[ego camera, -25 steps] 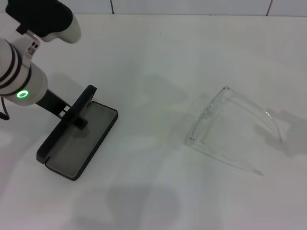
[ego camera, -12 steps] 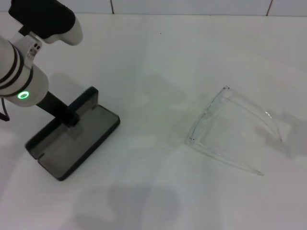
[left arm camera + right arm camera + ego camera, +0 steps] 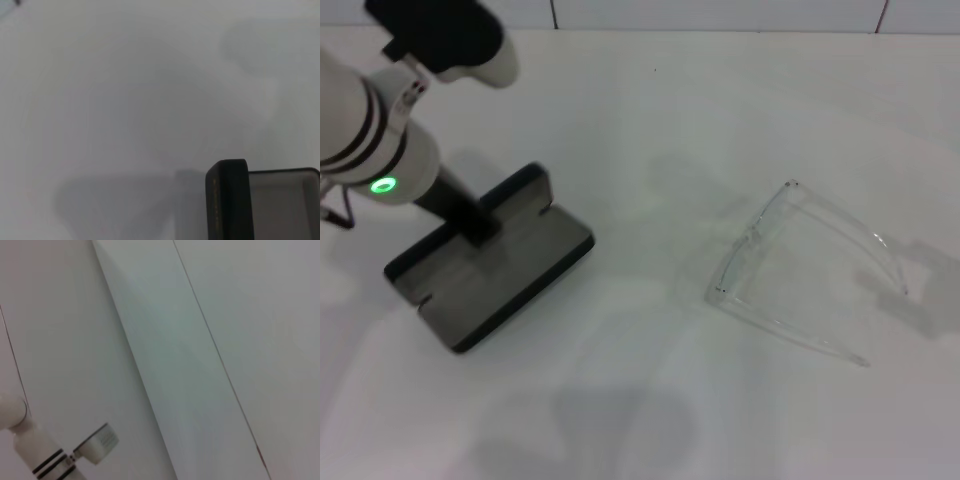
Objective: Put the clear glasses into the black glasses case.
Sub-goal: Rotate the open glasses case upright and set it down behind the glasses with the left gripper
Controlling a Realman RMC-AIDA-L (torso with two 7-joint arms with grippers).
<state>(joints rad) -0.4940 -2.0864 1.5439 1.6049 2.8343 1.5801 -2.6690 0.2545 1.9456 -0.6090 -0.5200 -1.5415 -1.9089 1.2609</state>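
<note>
On the white table [image 3: 650, 100], the left gripper [image 3: 470, 222] pinched the open black case [image 3: 510, 275]. It could slip. The glasses [image 3: 800, 270] lay far away.

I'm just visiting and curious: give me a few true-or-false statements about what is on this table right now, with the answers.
1. The black glasses case lies open. True.
2. The clear glasses are already inside the case. False: they lie on the white table, well apart from the case, on the robot's right side.
3. The left gripper is at the case's lid. True: it meets the raised lid edge.
4. The glasses' arms are folded flat against the lens. False: both arms are spread out, away from the lens.
5. The right gripper is reaching for the glasses. False: the head view shows no right arm over the table.
</note>
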